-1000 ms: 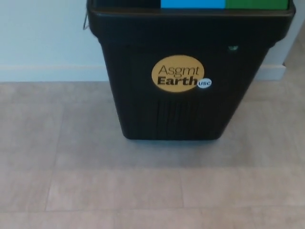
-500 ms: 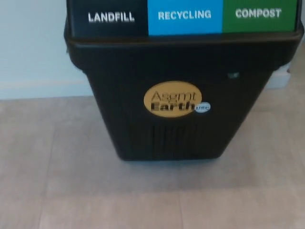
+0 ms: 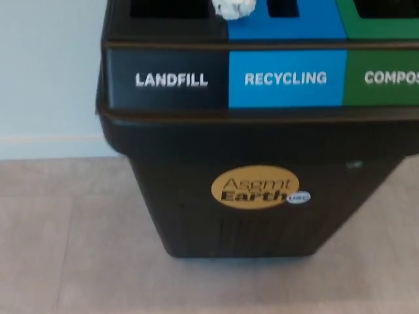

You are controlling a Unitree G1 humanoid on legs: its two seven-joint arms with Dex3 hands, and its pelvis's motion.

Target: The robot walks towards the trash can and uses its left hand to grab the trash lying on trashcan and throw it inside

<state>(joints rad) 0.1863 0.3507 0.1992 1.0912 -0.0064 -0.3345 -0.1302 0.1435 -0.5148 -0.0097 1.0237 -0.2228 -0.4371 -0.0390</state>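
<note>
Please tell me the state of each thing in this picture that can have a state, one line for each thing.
Black three-section trash can: upright on the floor, against the wall.
Crumpled white paper trash: lying on the can's top, at the border of the black and blue sections, not yet thrown in.
Landfill opening: open, inside too dark to tell.
Recycling opening: open.
Robot hands: not in view.

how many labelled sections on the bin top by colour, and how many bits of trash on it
black section, LANDFILL: 1
blue section, RECYCLING: 1
green section, label cut off by the frame edge: 1
crumpled white paper on the bin top: 1
total: 4
</note>
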